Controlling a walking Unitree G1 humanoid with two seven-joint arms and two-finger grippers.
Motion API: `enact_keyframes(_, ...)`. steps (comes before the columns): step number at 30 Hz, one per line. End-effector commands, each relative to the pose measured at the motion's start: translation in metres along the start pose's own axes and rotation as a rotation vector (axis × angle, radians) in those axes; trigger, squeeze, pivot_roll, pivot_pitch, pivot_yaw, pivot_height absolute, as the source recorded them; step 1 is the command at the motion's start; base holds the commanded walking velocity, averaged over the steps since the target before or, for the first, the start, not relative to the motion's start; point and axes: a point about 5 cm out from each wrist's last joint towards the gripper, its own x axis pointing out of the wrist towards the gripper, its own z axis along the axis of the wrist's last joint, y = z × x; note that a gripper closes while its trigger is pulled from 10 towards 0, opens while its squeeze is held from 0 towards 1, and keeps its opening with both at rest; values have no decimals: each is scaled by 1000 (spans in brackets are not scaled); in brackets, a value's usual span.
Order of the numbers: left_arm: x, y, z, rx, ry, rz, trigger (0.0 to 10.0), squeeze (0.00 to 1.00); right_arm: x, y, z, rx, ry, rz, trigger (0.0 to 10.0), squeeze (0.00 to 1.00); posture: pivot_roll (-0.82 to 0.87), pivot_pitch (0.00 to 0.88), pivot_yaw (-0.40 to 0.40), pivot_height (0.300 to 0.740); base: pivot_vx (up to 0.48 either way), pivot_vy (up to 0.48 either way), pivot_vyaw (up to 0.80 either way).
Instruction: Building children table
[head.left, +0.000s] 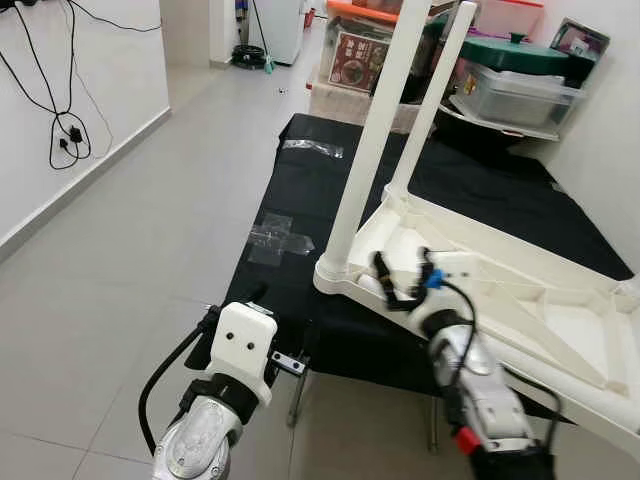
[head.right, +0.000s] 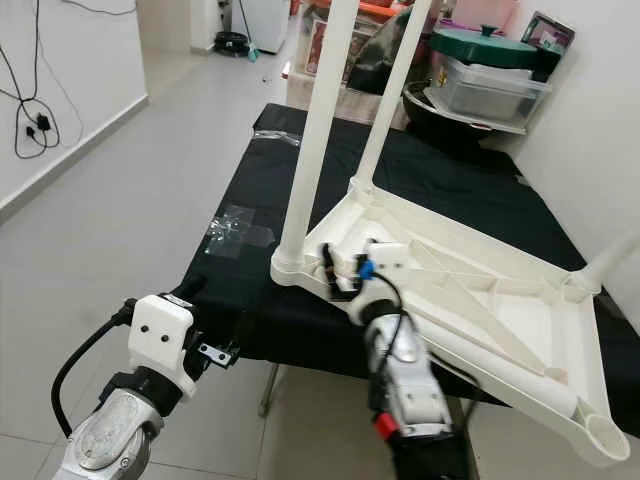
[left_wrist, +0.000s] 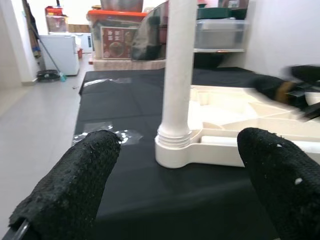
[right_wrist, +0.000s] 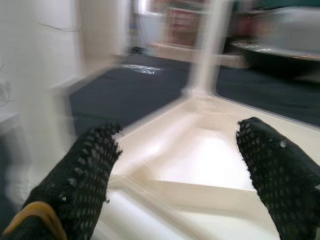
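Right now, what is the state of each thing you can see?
Table: upside down on the black cloth.
Near leg: fitted upright in its corner socket.
Far leg: upright.
Left gripper: fingers open, short of the near leg.
Right gripper: fingers open, over the table's underside.

- Left hand (left_wrist: 170, 200): two long black fingers (left_wrist: 75, 187), knobbly textured.
- Left arm (head.left: 215, 425): silver, white boxy wrist housing, black cable.
- Right arm (head.left: 485, 395): silver, black cable, blue and red fittings.
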Motion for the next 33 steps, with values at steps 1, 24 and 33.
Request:
enact_keyframes(1,0,5,-4,23,28,37,10000,0,-7,-41,-12,-87,44,-205,10000,0,81,36,-146,740,0,0,0)
enact_keyframes(24,-6,17,-16,71,104,74,10000,0,-122,-110,-42,-233,168,-435,10000,0,63,56,-101,740,0,0,0)
enact_keyframes(33,-4,15,-18,68,110,61,10000,0,-146,-100,-66,-218,302,-324,10000,0,60,53,-100,740,0,0,0)
